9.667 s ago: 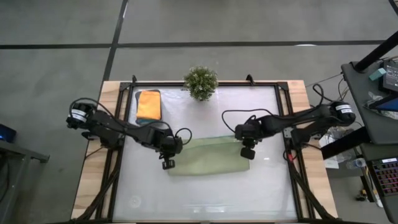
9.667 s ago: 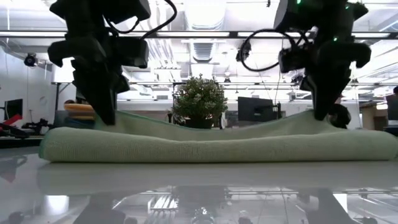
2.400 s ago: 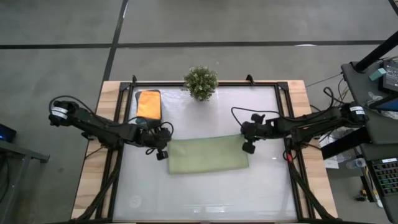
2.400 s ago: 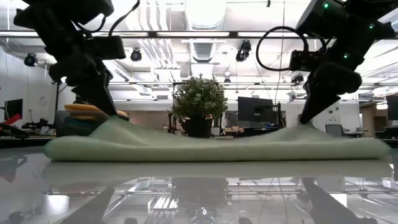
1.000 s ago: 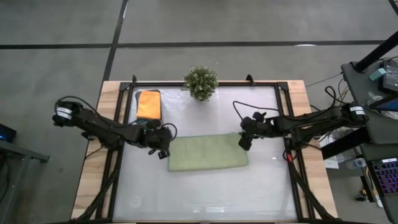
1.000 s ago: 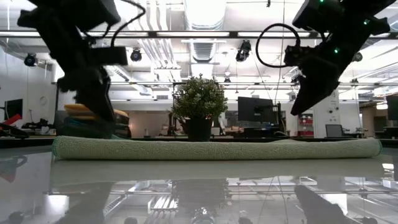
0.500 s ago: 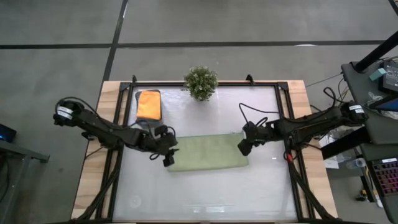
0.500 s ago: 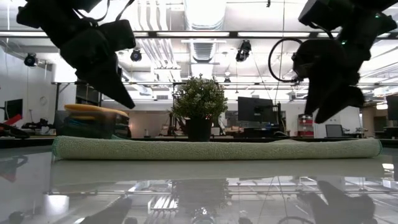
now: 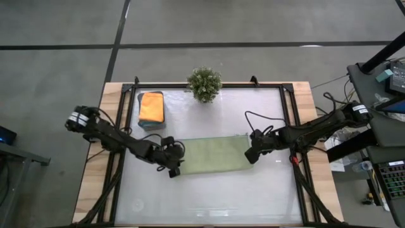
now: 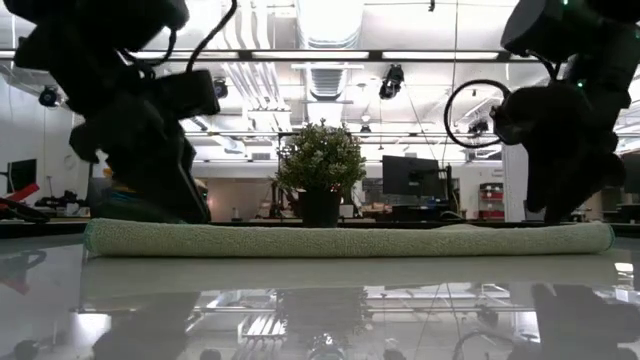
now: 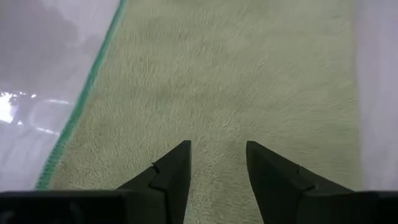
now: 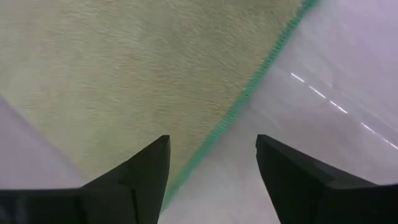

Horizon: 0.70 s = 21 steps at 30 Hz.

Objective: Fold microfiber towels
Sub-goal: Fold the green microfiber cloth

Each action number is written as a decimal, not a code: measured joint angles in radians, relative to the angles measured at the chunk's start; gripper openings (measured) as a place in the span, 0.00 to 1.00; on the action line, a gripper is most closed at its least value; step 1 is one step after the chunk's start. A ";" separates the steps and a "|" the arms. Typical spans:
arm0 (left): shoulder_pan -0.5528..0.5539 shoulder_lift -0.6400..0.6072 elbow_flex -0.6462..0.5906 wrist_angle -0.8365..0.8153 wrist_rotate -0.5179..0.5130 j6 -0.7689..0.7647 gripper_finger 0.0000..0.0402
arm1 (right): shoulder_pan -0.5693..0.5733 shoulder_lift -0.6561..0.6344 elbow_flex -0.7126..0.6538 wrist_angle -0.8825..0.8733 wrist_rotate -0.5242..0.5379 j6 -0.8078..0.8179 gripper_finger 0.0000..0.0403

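White tabletop [image 9: 209,196], seen from above: one sage-green towel [image 9: 214,156], already folded into a long strip, lies at centre. Left gripper [image 9: 173,166] sits at the strip's 9 o'clock end, right gripper [image 9: 249,154] at its 3 o'clock end, likely placed to take both ends for the next fold. An orange towel [image 9: 152,106] tops a stack at 11 o'clock; a plant [image 9: 204,83] stands at 12 o'clock.

Low view: the strip lies flat, both grippers low beside its ends; contact cannot be told.

Left wrist view: fingers [image 11: 171,176] parted, nothing between them, hovering over the pile.

Right wrist view: fingers [image 12: 147,171] spread wide, straddling the green-stitched hem [image 12: 249,93], holding nothing.
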 joint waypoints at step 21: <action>0.003 0.052 0.000 0.000 -0.028 0.008 0.35 | 0.000 0.016 -0.260 0.591 0.001 0.060 0.75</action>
